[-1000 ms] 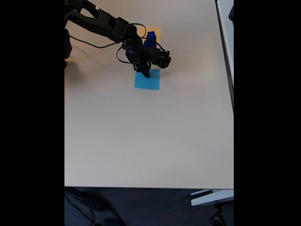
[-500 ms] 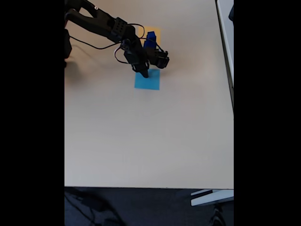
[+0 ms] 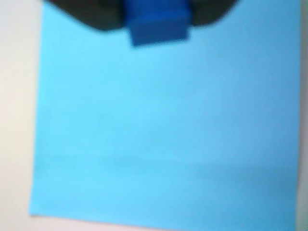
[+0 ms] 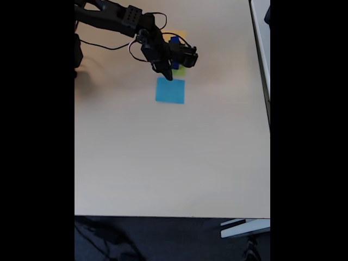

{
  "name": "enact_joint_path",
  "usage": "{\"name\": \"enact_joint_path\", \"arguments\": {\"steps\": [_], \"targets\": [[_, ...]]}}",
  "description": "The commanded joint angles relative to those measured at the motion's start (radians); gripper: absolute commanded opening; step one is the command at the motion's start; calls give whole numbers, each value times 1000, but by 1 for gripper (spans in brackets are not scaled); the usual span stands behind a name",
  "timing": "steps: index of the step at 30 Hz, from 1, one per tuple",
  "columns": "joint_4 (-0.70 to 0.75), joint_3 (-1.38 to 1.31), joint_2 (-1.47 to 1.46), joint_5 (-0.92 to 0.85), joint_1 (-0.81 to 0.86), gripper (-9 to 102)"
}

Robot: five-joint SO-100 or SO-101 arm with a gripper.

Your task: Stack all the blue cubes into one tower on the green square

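Since a moment ago the arm has swung off the light-blue patch point(image 4: 170, 90) toward the green square point(image 4: 179, 70) in the fixed view, where a blue cube point(image 4: 174, 40) shows above it, so I'd judge a carry to the tower underway. Through the wrist view, another dark blue cube point(image 3: 158, 21) sits blurred but sharp-edged, clamped in the jaws above that light-blue patch point(image 3: 163, 134) on the pale desk point(image 3: 17, 96).

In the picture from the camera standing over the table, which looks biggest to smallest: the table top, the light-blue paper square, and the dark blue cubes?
1. Table top, by far the largest.
2. Light-blue square.
3. Blue cubes, smallest, though the arm hides part of them, so their full extent is unsure.
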Motion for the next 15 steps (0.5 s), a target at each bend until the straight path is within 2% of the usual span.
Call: {"name": "enact_joint_path", "arguments": {"steps": [1, 9, 15], "targets": [[51, -127, 87, 12, -26, 0], [195, -341, 58, 46, -94, 0], [219, -382, 54, 81, -156, 0]]}}
